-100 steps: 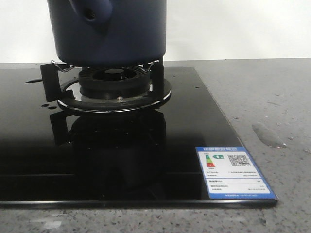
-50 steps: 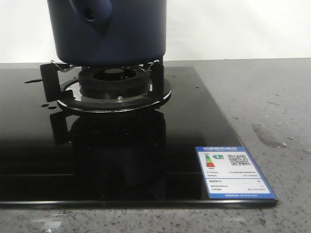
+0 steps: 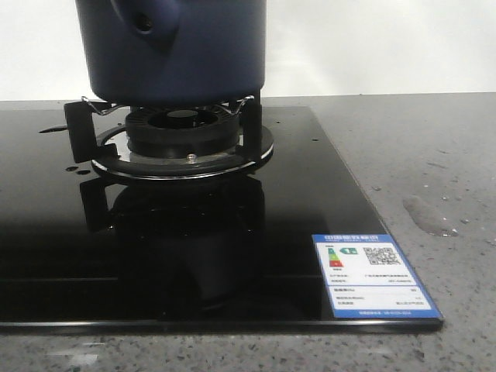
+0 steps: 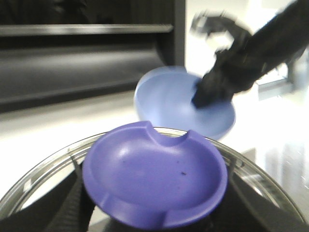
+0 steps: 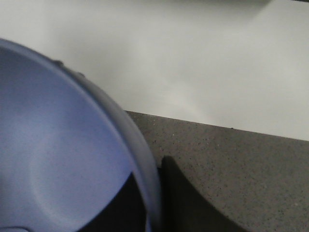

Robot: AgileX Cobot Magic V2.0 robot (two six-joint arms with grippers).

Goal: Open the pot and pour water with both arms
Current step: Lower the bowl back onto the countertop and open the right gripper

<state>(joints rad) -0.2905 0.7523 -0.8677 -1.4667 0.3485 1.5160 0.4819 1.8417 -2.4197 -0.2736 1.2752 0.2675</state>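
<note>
The dark navy pot [image 3: 174, 54] stands on the gas burner [image 3: 182, 128]; its handle socket [image 3: 147, 23] faces me and its top is cut off. Neither gripper shows in the front view. In the left wrist view my left gripper [image 4: 154, 217] is shut on the purple dished knob [image 4: 154, 176] of the glass pot lid [image 4: 43, 171]. My right gripper [image 5: 149, 203] is shut on the rim of the periwinkle bowl [image 5: 53, 159], one finger inside and one outside. The bowl [image 4: 169, 101] and the right arm [image 4: 241, 63] show beyond the lid. Water shows as a wet patch [image 3: 426, 215] on the counter.
The burner sits on a black glass hob [image 3: 194, 256] with a blue and white label [image 3: 372, 275] at its front right corner. Small drops [image 3: 54, 129] lie on the hob's left side. Grey speckled counter [image 5: 241, 169] lies to the right, a white wall behind.
</note>
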